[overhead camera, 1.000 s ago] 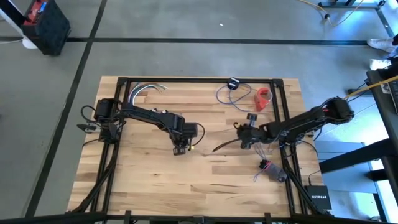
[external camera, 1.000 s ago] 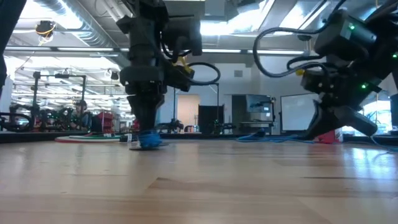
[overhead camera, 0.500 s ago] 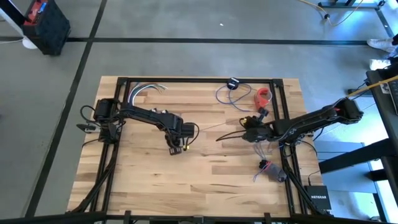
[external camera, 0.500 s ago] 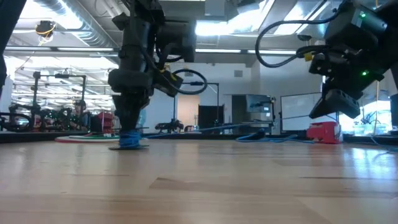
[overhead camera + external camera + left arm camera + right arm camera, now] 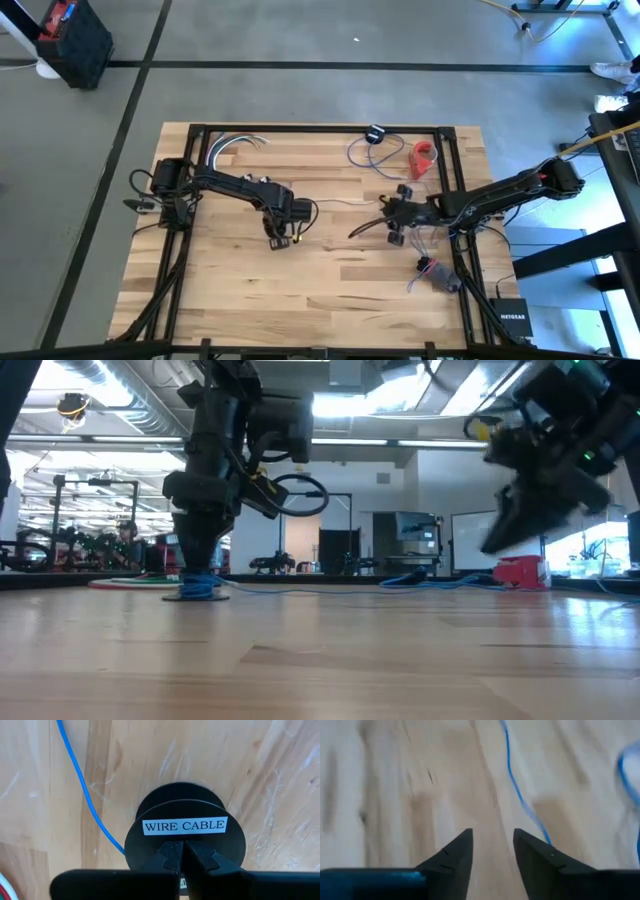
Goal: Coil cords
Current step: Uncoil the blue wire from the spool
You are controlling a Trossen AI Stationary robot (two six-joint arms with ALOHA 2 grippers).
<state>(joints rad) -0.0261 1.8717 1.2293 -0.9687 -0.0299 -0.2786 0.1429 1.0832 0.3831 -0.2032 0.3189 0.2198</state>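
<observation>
A: Quick status? Where's the cord?

B: Thin blue cord [image 5: 82, 785] runs off a black spool [image 5: 185, 837] marked WIRE CABLE, w/ the left gripper [image 5: 183, 856] right on it. Spool sits mid-table, left of centre, upright on the wooden table [image 5: 330, 275]. From there the cord trails toward the right arm's side; low view shows it lying flat along the table [image 5: 330, 590].

A: Left pincer state?

B: Fingers pressed together, no gap, tips on the spool's top flange. Can't tell if it's pinching the hub or just pinning it down. Either way I'd say it's the anchor.

A: Right one?

B: Right gripper [image 5: 492, 850] is parted, nothing between the fingers. Cord [image 5: 520, 795] passes just beside it, not inside. In the high view it hangs near table centre-right [image 5: 392, 228], off the surface.

A: So next step?

B: Probably re-grab the cord farther out, then feed another wrap. Tips: drop low enough that the cord sits btwn the fingers before closing, it's very thin so a miss is easy. Keep light tension, no yank, or the spool may tip. Left should hold steady meanwhile.
</observation>
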